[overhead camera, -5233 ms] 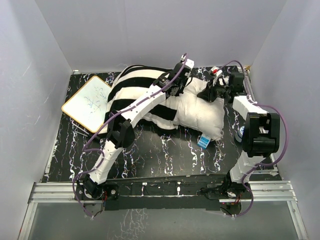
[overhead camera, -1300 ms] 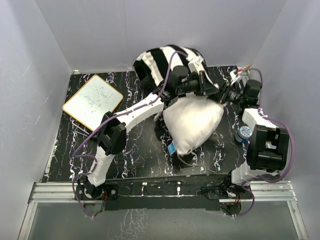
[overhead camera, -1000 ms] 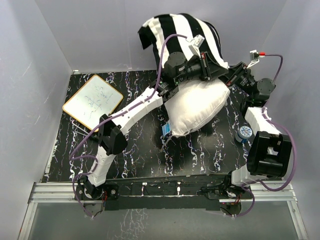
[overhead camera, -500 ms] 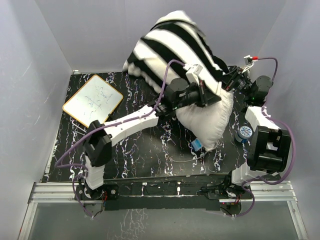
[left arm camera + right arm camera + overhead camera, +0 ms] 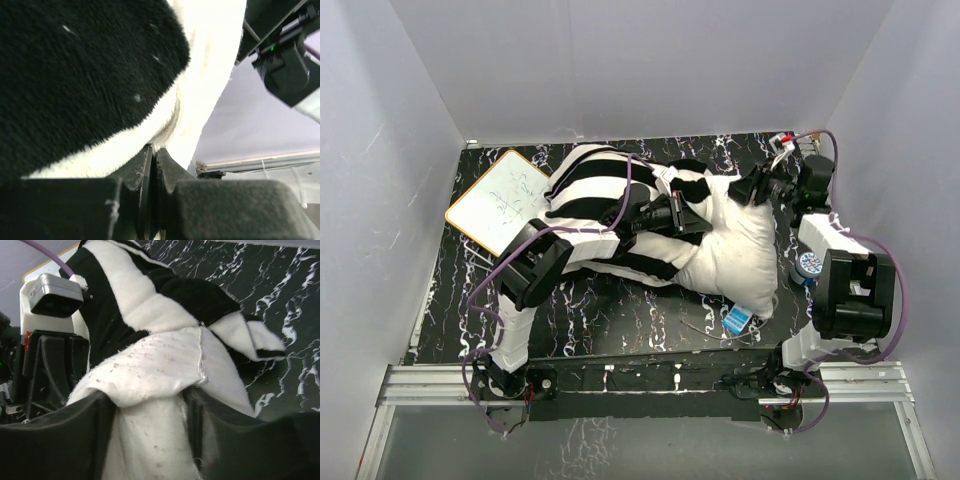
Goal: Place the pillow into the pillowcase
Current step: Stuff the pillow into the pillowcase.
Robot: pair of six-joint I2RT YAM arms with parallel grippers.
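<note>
Top external: L arm stretched low, L tool pinching pillowcase; R tool spread astride pillow.

Top camera is looking steeply down from above and behind the arm bases, covering the whole table. Left wrist camera is sitting jammed against the pillowcase; right wrist camera is peering closely across the pillow. All three are sharing the pillowcase.

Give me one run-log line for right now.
stage: pillow partly inside pillowcase | left pincer: shut on pillowcase edge | right pincer: straddles pillow corner, grip unclear
</note>
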